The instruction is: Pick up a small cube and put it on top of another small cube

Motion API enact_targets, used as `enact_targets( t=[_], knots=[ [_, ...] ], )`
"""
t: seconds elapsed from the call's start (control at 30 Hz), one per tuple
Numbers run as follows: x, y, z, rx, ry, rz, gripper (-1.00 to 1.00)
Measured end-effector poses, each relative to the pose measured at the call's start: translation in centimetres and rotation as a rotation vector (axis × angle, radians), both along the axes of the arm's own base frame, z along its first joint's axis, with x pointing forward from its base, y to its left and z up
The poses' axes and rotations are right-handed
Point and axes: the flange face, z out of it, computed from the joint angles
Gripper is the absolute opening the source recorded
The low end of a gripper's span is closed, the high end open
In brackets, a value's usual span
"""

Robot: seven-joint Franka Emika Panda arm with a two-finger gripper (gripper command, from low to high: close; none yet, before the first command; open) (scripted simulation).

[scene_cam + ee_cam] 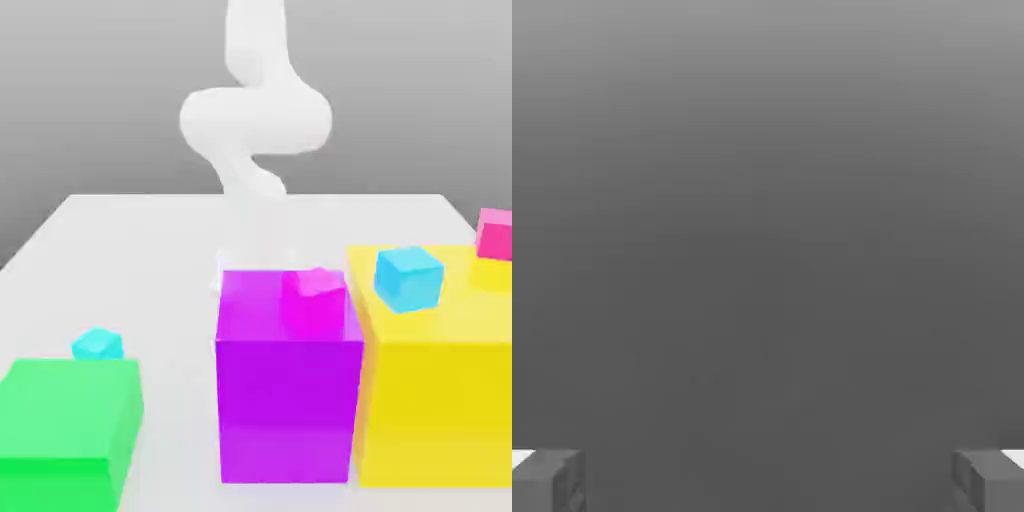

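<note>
We see the magenta-pink cube (315,302) on top of the purple block (289,405), and the turquoise cube (98,345) behind the green block (70,415). Our pincer (768,485) stands wide, with nothing held between its fingertips.

The white, smooth-surfaced robot arm (257,118) comes down from the top of the exterior view in a bend, and its dark grey two-finger gripper (769,482) stands wide open, with nothing between the fingertips.
</note>
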Motion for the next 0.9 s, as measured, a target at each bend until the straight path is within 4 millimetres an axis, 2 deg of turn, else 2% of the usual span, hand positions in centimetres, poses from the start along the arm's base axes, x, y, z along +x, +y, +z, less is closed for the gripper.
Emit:
enact_targets(
  t=[0.07, 0.13, 0.2, 0.3, 0.43, 0.53, 0.6, 0.67, 0.83, 0.87, 0.9],
  knots=[
    [1.8, -3.3, -4.9, -0.003, 0.075, -0.048, 0.00],
    [2.8, -6.5, -9.9, -0.002, 0.147, -0.094, 0.00],
    [2.9, -9.6, -14.9, 0.005, 0.220, -0.139, 0.00],
    [1.6, -14.0, -22.4, 0.025, 0.328, -0.203, 0.00],
    [-2.8, -18.7, -32.5, 0.074, 0.478, -0.287, 0.00],
    [-8.3, -21.0, -40.2, 0.135, 0.599, -0.352, 0.00],
    [-12.2, -21.6, -44.9, 0.182, 0.671, -0.389, 0.00],
    [-13.6, -22.1, -47.4, 0.199, 0.691, -0.410, 0.00],
    [-13.9, -21.8, -51.9, 0.196, 0.702, -0.406, 0.00],
    [-13.9, -21.8, -52.5, 0.197, 0.702, -0.406, -1.00],
    [-13.9, -21.8, -52.5, 0.197, 0.702, -0.406, -1.00]
  ],
)
